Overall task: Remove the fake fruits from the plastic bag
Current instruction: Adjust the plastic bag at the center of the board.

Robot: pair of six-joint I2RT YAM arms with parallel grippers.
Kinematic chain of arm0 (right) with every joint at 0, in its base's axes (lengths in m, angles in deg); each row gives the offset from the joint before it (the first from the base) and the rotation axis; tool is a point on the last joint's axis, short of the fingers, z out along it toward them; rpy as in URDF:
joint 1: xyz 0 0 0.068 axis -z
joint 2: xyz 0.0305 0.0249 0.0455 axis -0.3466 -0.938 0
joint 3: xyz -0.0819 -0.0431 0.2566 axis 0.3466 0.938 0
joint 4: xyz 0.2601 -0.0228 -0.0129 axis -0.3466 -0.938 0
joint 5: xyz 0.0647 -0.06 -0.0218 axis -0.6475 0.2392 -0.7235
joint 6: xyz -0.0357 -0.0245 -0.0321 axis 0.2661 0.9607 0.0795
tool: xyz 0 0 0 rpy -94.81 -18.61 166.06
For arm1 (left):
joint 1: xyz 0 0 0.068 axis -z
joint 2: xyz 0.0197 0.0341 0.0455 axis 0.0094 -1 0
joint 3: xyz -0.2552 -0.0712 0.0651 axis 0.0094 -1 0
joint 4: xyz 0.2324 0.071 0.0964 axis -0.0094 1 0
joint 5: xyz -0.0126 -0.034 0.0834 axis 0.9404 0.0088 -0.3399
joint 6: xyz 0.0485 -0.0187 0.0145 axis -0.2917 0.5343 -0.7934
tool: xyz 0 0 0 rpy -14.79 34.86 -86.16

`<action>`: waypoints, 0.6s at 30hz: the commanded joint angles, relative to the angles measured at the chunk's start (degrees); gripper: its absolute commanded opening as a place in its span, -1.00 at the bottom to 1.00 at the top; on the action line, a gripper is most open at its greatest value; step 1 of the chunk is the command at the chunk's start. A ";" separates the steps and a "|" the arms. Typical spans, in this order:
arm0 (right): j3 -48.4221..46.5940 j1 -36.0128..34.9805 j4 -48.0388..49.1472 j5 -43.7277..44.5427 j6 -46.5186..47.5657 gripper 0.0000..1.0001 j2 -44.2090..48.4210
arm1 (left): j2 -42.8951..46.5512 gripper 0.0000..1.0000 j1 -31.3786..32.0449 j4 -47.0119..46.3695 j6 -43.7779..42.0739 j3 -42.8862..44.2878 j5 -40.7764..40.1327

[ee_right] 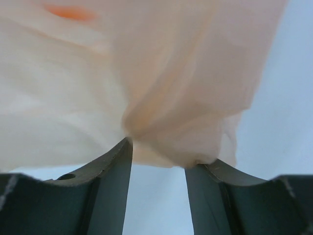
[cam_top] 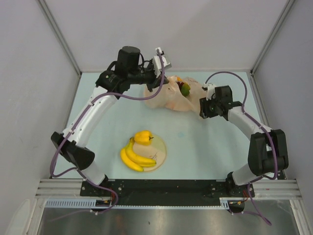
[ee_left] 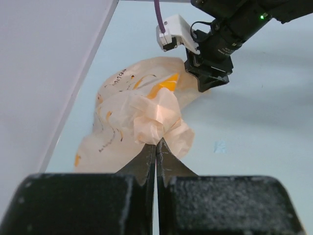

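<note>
Located plastic bag (cam_top: pixel 168 100) at far centre of table (cam_top: pixel 210 147), slumped between the two arms, mouth turned upward. Found left gripper (ee_left: pixel 156 147) pressed together on a raised fold of film at the bag's far left edge; confirmed in left wrist view. Found right gripper (ee_right: pixel 159 164) at the bag's right edge with fingers (ee_right: pixel 115 169) apart and a bunch of film hanging into the gap, touching the tips but not clamped. Noted bare table between those fingers, below the film.

Sighted green-red mango (cam_top: pixel 186 89) in the open mouth, partly under film. Could not tell what else sits inside. Recorded banana bunch (cam_top: pixel 134 157) and yellow pepper-shaped piece (cam_top: pixel 143 137) already out, resting on cream plate (cam_top: pixel 160 152) near the arm bases, well apart from the bag.

Handling, by judgement only:
- Rate the film thin, limp, very light and probably slick. Expect it to trail after any pull rather than keep its shape, and to stretch or tear if hauled hard against the opposite pinch.
- Rate the fruits rigid, glossy and light, prone to roll or slip out of a shallow pinch.
- Recommend gripping the bag on gathered folds near the rim, one each side, to keep the mouth spread.
- Recommend taking the mango across its narrower middle, clear of loose film.
</note>
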 commanded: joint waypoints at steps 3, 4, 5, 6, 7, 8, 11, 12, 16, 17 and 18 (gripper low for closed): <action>-6.82 -3.88 6.62 -14.40 4.74 0.04 1.86 | -0.89 -0.99 -1.55 5.05 -2.75 -3.02 1.61; -7.69 -4.15 7.24 -15.72 5.45 0.05 2.12 | -0.54 -1.00 -2.25 4.53 -2.75 -4.43 1.62; -8.22 -4.24 7.33 -18.52 6.24 0.06 2.21 | -0.10 -1.00 -2.52 4.00 -2.83 -7.84 1.35; -8.49 -3.98 7.25 -19.94 7.12 0.07 2.30 | 0.86 -1.00 -3.04 2.69 -3.18 -9.44 0.83; -9.02 -3.54 7.59 -21.26 7.13 0.07 2.47 | 1.40 -1.00 -3.13 2.25 -3.45 -12.59 0.65; -9.11 -2.93 7.86 -24.49 7.13 0.07 2.65 | 1.75 -1.00 -3.31 1.98 -3.80 -13.83 0.39; -9.11 -1.60 10.14 -24.62 6.34 0.03 1.51 | 2.81 -1.00 -3.84 1.45 -2.58 -17.44 0.65; -9.20 -1.61 11.80 -24.09 5.47 0.00 0.72 | 3.16 -1.00 -3.93 0.84 -2.22 -17.97 0.74; -11.21 -2.57 16.46 -23.74 2.82 -0.04 -3.76 | 3.60 -1.00 -3.93 0.13 -1.52 -19.47 0.65; -12.70 -3.18 17.08 -22.52 2.65 -0.05 -5.94 | 3.51 -0.99 -3.93 0.39 -1.52 -19.30 0.74; -13.50 -4.06 17.52 -21.46 2.73 -0.06 -7.10 | 3.42 -1.00 -3.93 0.57 -1.52 -19.04 1.00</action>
